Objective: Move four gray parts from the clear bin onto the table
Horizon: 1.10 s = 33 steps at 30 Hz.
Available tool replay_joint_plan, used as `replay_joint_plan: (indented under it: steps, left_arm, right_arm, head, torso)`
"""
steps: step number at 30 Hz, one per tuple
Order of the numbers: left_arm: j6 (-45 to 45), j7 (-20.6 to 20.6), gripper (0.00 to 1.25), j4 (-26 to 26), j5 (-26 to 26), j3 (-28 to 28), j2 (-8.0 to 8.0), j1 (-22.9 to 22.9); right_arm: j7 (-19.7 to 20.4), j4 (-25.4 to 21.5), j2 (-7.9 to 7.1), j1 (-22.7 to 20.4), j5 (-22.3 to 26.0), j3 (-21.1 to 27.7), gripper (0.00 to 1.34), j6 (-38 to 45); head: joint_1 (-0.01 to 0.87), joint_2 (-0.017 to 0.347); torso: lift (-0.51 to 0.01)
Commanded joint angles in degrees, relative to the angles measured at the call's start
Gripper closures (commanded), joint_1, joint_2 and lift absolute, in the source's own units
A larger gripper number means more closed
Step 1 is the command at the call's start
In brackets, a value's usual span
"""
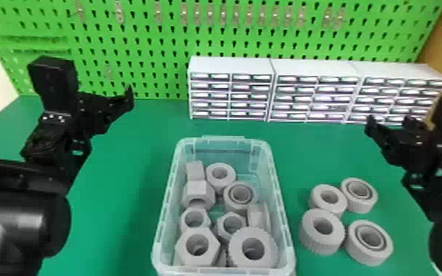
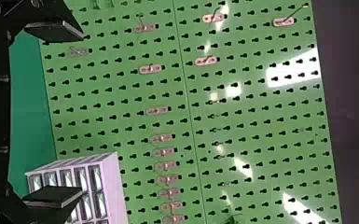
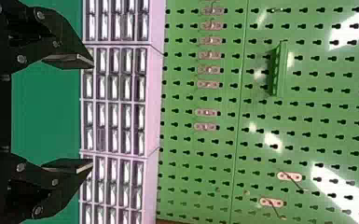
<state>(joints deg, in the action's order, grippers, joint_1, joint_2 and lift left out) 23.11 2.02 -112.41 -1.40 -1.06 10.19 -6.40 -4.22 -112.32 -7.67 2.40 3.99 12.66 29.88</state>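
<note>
The clear bin (image 1: pixel 160 220) stands at the front middle of the table, holding several gray parts, among them a hex nut (image 1: pixel 197 245) and a gear-like ring (image 1: pixel 253 247). Four gray rings, such as a ridged one (image 1: pixel 322 232), lie grouped on the table right of the bin. My left gripper (image 1: pixel 130 97) is raised at the left, away from the bin; the left gripper (image 2: pixel 70 114) is open with nothing between its fingers. Above the table's right side is my right gripper (image 1: pixel 389 121); in its wrist view the right gripper (image 3: pixel 92 114) is open and holds nothing.
White drawer cabinets (image 1: pixel 227 66) line the back of the green table (image 1: pixel 121 220), from the middle to the right. Behind them rises a green pegboard (image 1: pixel 139 47) with small hooks. Bare table lies between the left arm and the bin.
</note>
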Motion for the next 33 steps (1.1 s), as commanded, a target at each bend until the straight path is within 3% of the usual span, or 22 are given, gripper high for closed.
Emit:
replay_joint_plan:
  steps: [1, 33]
  left_arm:
    - [0.0, 0.0, 0.12, 0.0, 0.0, -0.1, 0.0, 0.0]
    - [0.0, 0.0, 0.12, 0.0, 0.0, -0.1, 0.0, 0.0]
  right_arm:
    - [0.0, 0.0, -0.15, 0.1, 0.1, 0.0, 0.51, 0.0]
    - [0.0, -0.1, -0.24, 0.0, 0.3, 0.1, 0.51, 0.2]
  head:
    - [0.686, 0.026]
    - [0.686, 0.026]
  torso:
    - [-0.05]
    - [-0.05]
